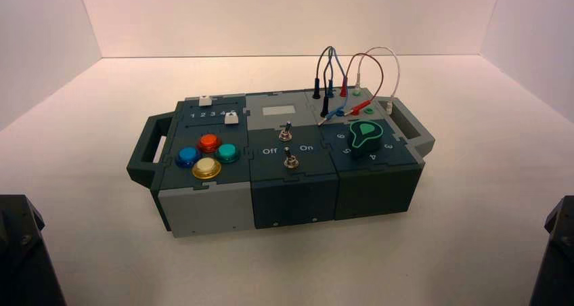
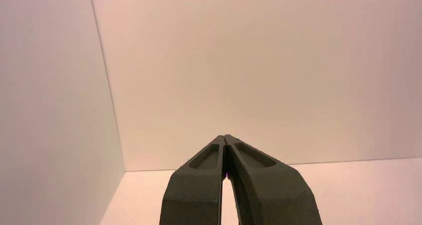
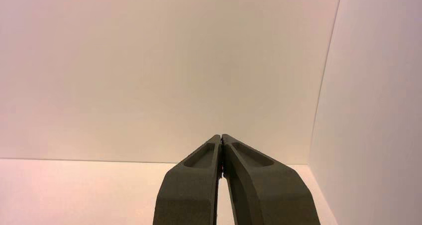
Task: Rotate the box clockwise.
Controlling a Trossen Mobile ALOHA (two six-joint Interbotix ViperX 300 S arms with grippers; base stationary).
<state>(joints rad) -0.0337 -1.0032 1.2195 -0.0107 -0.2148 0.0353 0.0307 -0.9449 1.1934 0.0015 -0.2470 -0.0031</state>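
Observation:
The box (image 1: 291,184), dark teal and grey with a handle at each end, stands in the middle of the white floor in the high view, turned a little so its left end is nearer. It bears four coloured buttons (image 1: 207,155) on the left, two toggle switches (image 1: 288,145) in the middle, a green-edged dial (image 1: 365,138) on the right and looped wires (image 1: 352,76) at the back right. My left gripper (image 2: 225,137) is shut and empty, parked at the near left. My right gripper (image 3: 220,136) is shut and empty, parked at the near right. Neither wrist view shows the box.
White walls (image 1: 284,15) close the space at the back and both sides. The arm bases sit as dark shapes at the near left corner (image 1: 20,252) and the near right corner (image 1: 555,252), well apart from the box.

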